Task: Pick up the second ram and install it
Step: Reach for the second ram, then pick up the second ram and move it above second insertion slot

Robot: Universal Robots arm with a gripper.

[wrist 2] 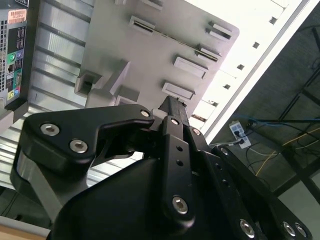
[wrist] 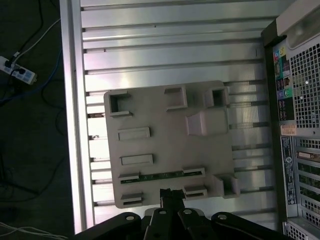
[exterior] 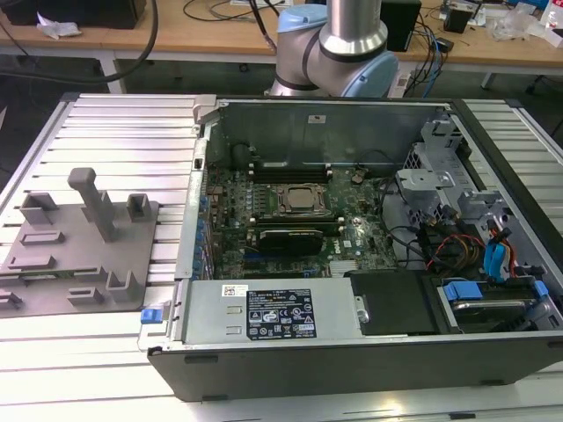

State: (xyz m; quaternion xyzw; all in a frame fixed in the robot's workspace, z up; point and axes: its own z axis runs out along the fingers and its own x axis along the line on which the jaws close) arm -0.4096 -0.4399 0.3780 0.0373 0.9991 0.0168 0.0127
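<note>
Gripper [wrist: 171, 193] hangs above the grey fixture plate [wrist: 165, 145], its two fingers pressed together with nothing between them; in the second wrist view the same gripper [wrist 2: 172, 103] points at the plate [wrist 2: 125, 45] from a slant. The second ram [wrist: 160, 175], a narrow green circuit-board stick, lies along one row of the plate with its ends seated in two small raised holders, untouched by the gripper. In the first wrist view the fingertips appear just beside that row, near the plate's edge and apart from the stick

In the exterior view the fixture plate [exterior: 88, 255] rests on the slotted aluminium table [exterior: 114, 132], to the exterior view's left of the open computer case [exterior: 352, 365] and just beside its wall. A tall square post [exterior: 92, 200] stands upright on the plate among lower block-shaped holders. Inside the case the motherboard [exterior: 229, 211] lies flat, with the processor socket [exterior: 299, 200] near its middle and long dark memory slots [exterior: 290, 169] running alongside the socket; whether those slots are filled I cannot tell. A grey power supply [exterior: 273, 312] with a label sits along the near side of the case, and a drive bay with blue tabs [exterior: 462, 292] sits at the exterior view's right. The arm's blue-and-silver base joints [exterior: 339, 44] rise behind the case, in front of a wooden bench [exterior: 202, 44] strewn with cables
</note>
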